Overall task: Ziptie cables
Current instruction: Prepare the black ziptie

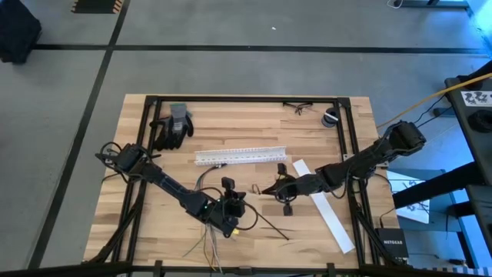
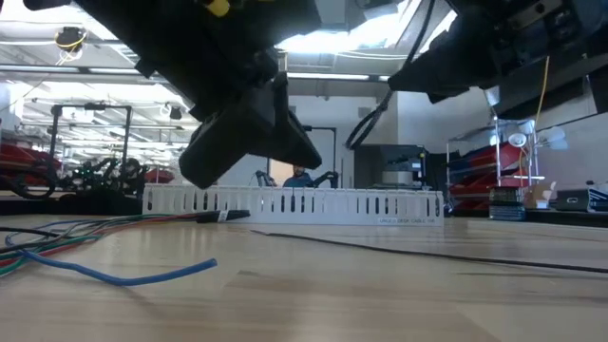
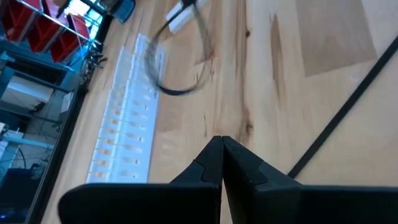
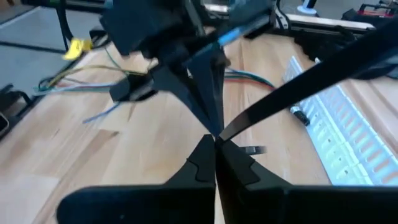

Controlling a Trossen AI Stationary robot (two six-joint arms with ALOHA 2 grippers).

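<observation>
At the centre of the high view, on the wooden table [image 1: 154, 223], the white slotted channel [image 1: 240, 155] lies lengthwise; whether anything sits inside it cannot be told. Below it in the frame, toward lower centre, the cables [image 1: 209, 231] spread as a loose bundle of thin wires beside the left gripper [image 1: 244, 206], which is low over the table with its fingers pressed together on nothing visible; in the left wrist view its fingertips [image 3: 219, 152] meet in a point above bare wood, with a black ziptie [image 3: 348, 118] lying diagonally nearby. Just right of centre, the right gripper [image 1: 266, 188] faces the left one, its fingers closed on the end of another ziptie [image 4: 292, 84], which slants up toward the upper right of the right wrist view. The first ziptie lies on the table below the two grippers. Black gloves [image 1: 174, 128] lie at upper left, and a flat white strip [image 1: 327, 209] at lower right.
</observation>
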